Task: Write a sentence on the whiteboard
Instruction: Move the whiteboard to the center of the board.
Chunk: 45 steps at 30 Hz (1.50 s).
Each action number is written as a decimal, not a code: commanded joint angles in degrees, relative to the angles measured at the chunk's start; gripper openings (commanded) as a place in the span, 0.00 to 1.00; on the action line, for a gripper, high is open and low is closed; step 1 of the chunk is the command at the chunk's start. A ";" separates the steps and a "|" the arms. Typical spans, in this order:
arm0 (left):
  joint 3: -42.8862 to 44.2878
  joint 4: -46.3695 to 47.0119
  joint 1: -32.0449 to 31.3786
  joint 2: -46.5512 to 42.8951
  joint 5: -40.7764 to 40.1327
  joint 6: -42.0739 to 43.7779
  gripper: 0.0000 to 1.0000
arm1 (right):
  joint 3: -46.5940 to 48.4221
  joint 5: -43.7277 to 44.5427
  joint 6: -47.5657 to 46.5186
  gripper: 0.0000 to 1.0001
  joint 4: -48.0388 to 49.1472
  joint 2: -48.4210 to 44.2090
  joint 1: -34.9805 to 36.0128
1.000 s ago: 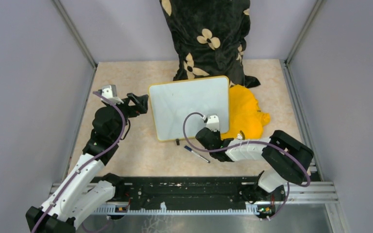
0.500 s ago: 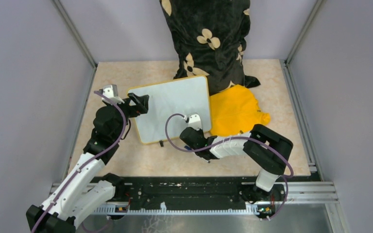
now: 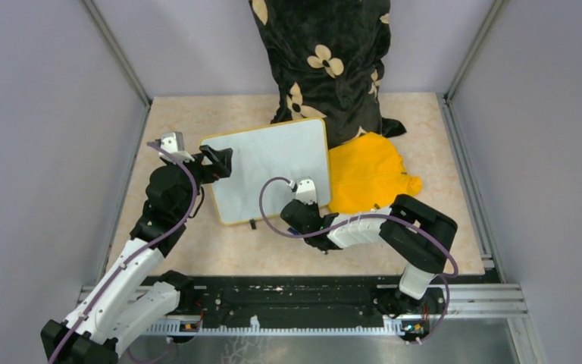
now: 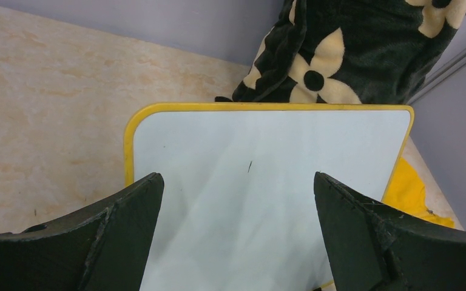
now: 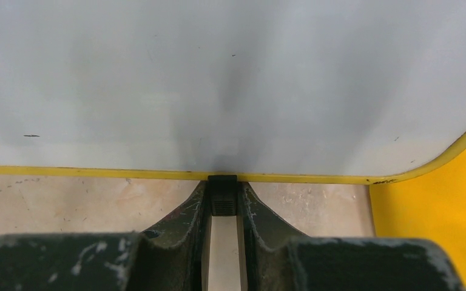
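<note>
1. Yellow-framed and glossy, the whiteboard (image 3: pixel 269 163) lies skewed on the table (image 3: pixel 424 129) in the overhead view. Its right edge touches a yellow cloth (image 3: pixel 367 174), and its far corner sits near a black floral cushion (image 3: pixel 322 61). We find the left gripper (image 3: pixel 217 161) above the board's left edge and the right gripper (image 3: pixel 298 205) at its near edge. With the left arm held clear, we judge that the right arm alone is positioning the board before writing.
2. In the left wrist view, the fingers (image 4: pixel 109 236) are spread wide and the board's surface shows between them. Nothing is gripped. They do not touch the frame.
3. In the right wrist view, the jaws are clenched on a small black clip (image 5: pixel 222 197) at the near frame edge (a convenient handle, since the frame itself lies low against the table).
4. No sentence appears in any view. Only faint specks mark the surface, so we judge that writing has not yet begun.
</note>
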 commanded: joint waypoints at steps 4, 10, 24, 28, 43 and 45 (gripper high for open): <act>-0.01 0.96 -0.24 -0.06 0.11 0.49 0.99 | -3.69 3.62 3.60 0.00 -5.27 -3.38 -1.22; 0.06 1.05 -0.25 -0.19 0.44 0.29 0.99 | -5.92 3.83 2.34 0.00 -5.41 -6.55 -2.46; 0.02 0.92 -0.25 -0.59 0.28 0.29 0.99 | -8.34 0.08 1.20 0.27 -2.10 -10.78 -3.73; 0.06 0.93 -0.25 -0.67 0.37 0.35 0.99 | -8.80 -1.48 1.32 0.43 -1.14 -12.20 -3.75; 0.13 1.39 -0.24 -1.36 3.14 1.25 0.99 | -11.03 -18.20 -4.78 0.55 -4.13 -25.70 -2.37; 0.15 1.55 -0.23 -1.70 3.46 1.28 0.99 | -11.77 -20.46 -5.68 0.55 -5.16 -26.15 -2.28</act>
